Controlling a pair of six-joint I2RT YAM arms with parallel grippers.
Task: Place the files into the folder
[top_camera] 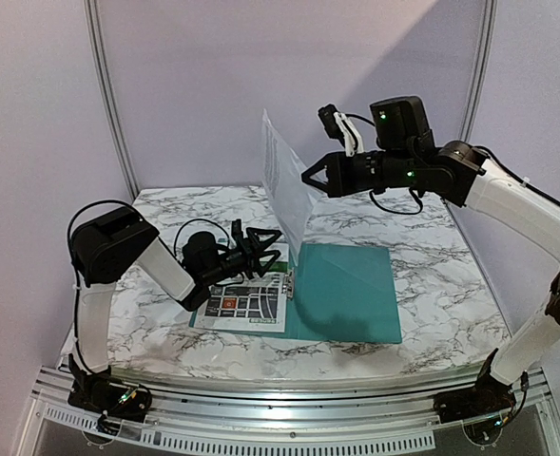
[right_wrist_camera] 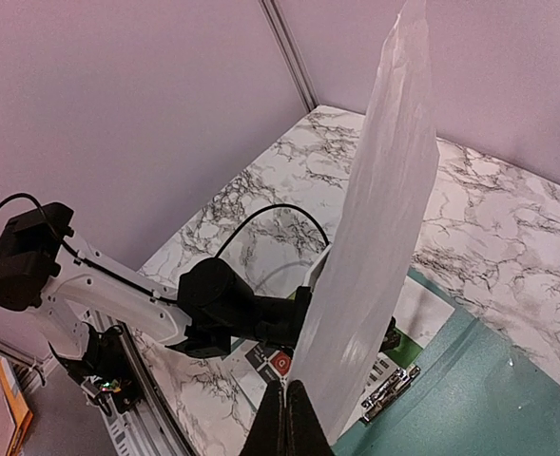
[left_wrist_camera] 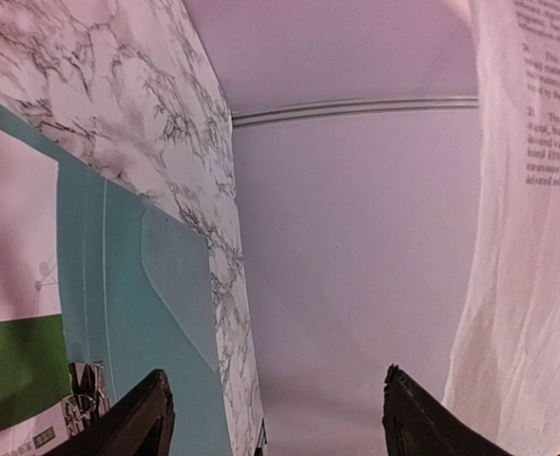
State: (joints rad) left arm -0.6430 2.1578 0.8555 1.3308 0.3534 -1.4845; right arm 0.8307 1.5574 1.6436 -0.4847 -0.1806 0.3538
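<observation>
The right end effector (right_wrist_camera: 284,420) is closed on the near edge of the white sheet (top_camera: 284,180), pinching it between both fingers. It holds the page upright in the air above the table (top_camera: 432,237), with the lower corner hanging just over the folder (top_camera: 351,290). The left end effector (left_wrist_camera: 275,423) is spread wide and grips nothing. It hovers low beside the hanging page, over the metal clip (top_camera: 287,283) at the folder's spine.

The folder lies open and flat on the table. The green-headed sheet (top_camera: 246,306) lies on its left half, so one file looks to be placed already and the white one is left.

The page is thin and held at one edge only, which is the main risk. If it is lowered fast, it could buckle, fold under itself, or swing against the left fingers (left_wrist_camera: 137,423) and crease. The grip is on the very margin, so a tug from the clip or the other arm may pull the page free. It could then land askew, partly off the folder. The two arms are close together here, so a careless descent could also bring them into contact.
</observation>
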